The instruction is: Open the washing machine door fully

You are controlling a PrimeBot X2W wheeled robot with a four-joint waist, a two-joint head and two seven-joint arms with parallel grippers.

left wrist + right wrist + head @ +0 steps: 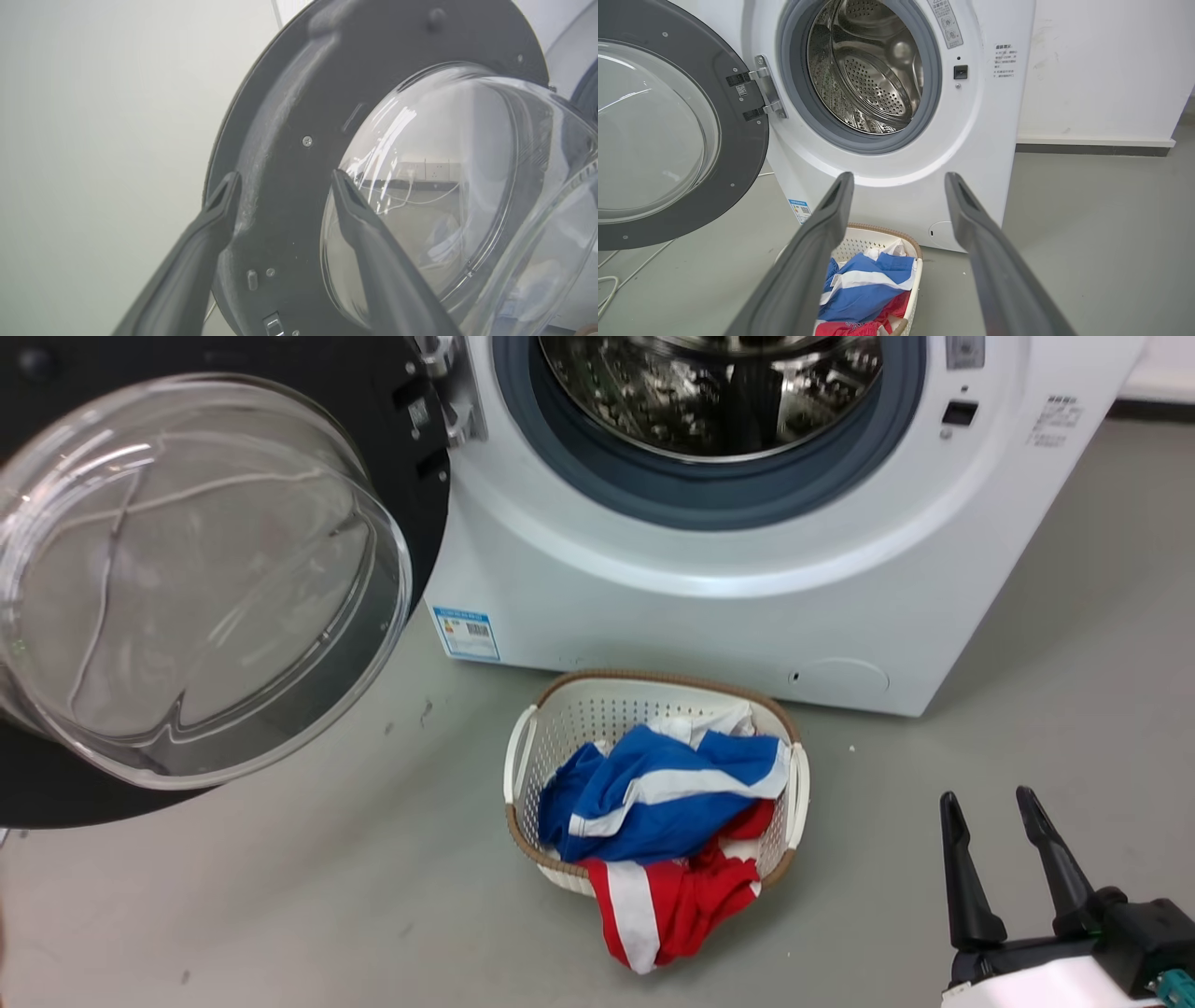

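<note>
The washing machine door [187, 588] stands wide open left of the washing machine [709, 616], so little seems left; left gripper [285, 177], fingers apart, hovers at its inner rim, right gripper [988, 796] spread, holding nothing

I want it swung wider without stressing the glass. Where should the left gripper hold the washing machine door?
Probably the dark rim of the washing machine door, at the free edge opposite the hinge, coming from its inner side, where the open left gripper points. The bulging glass bowl is too wide and smooth.
</note>
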